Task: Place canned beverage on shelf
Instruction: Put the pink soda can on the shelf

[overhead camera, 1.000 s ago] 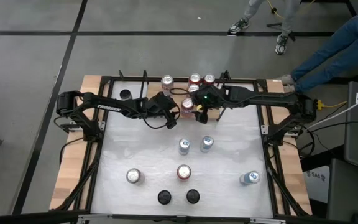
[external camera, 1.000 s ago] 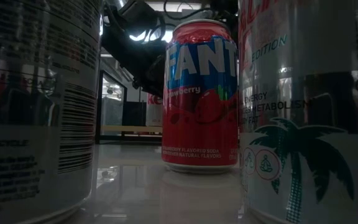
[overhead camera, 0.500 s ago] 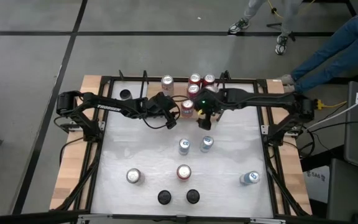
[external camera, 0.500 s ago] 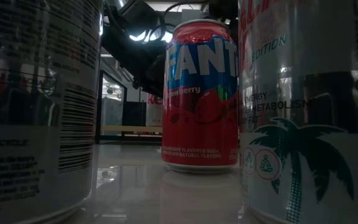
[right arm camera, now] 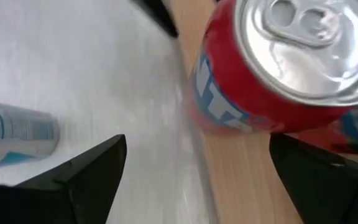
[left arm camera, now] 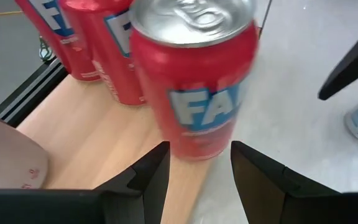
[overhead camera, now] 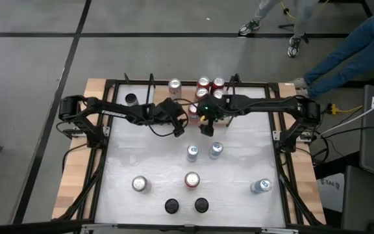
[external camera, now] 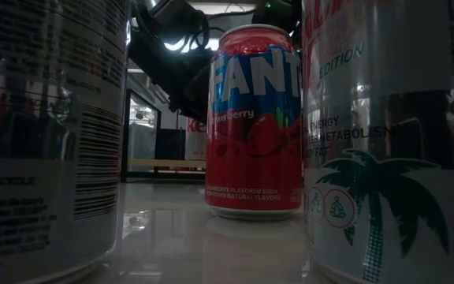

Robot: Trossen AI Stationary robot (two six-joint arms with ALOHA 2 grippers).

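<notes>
Your left gripper (left arm camera: pixel 194 171) was partly open just short of a red can (left arm camera: pixel 194 81), which stood on the front edge of the shelf (left arm camera: pixel 98 149), just beside the other red cans (left arm camera: pixel 98 43) there. Your right gripper (right arm camera: pixel 194 171) hung near the shelf's front edge with fingers spread, grasping nothing.

Red can (external camera: pixel 254 118): "FANTA", "Strawberry".
Palm-tree can (external camera: pixel 392 142): "EDITION", "ENERGY", "METABOLISM".
Barcode can (external camera: pixel 46 134): "RECYCLE".
Can before my left wrist (left arm camera: pixel 197 81): "FA".
</notes>
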